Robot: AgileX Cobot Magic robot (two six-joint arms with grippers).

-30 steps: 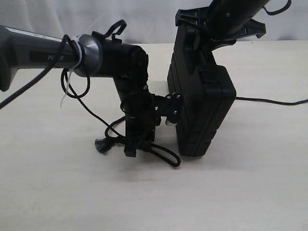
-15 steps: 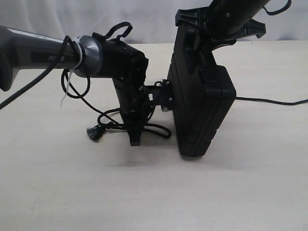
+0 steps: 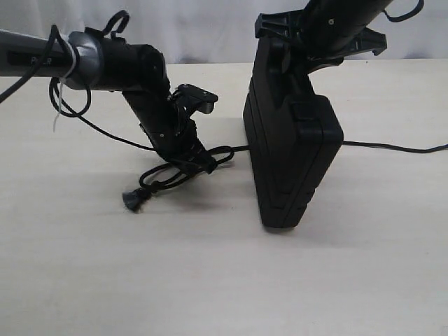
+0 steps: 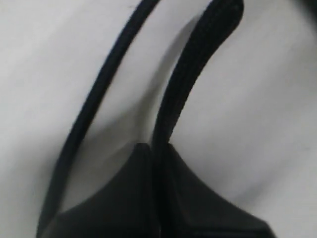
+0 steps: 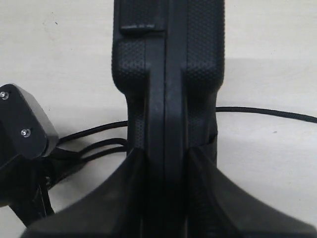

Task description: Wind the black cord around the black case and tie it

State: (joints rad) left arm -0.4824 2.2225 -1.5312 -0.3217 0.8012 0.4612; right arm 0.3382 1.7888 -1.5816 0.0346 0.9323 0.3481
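Centrally, on a pale worktop (image 3: 364,266), the black case (image 3: 290,154) stands on one narrow end, upright with a slight lean, its ribbed edge towards the exterior camera. The right hand (image 3: 308,42) comes down from above and is clamped on the case's top end; in the right wrist view its two fingers (image 5: 124,198) pinch the narrow strip along the middle of the case (image 5: 166,74). To the left of the case and apart from it, the left hand (image 3: 206,164) is angled down to the worktop, its fingers closed on the black cord (image 3: 168,183); the left wrist view shows one braided strand of the cord (image 4: 183,99) pinched between them. The cord lies in loose loops beneath that hand, runs to the foot of the case, and emerges on the far side, trailing off across the worktop to the right. Its knotted end (image 3: 133,201) rests on the worktop, left of the loops.
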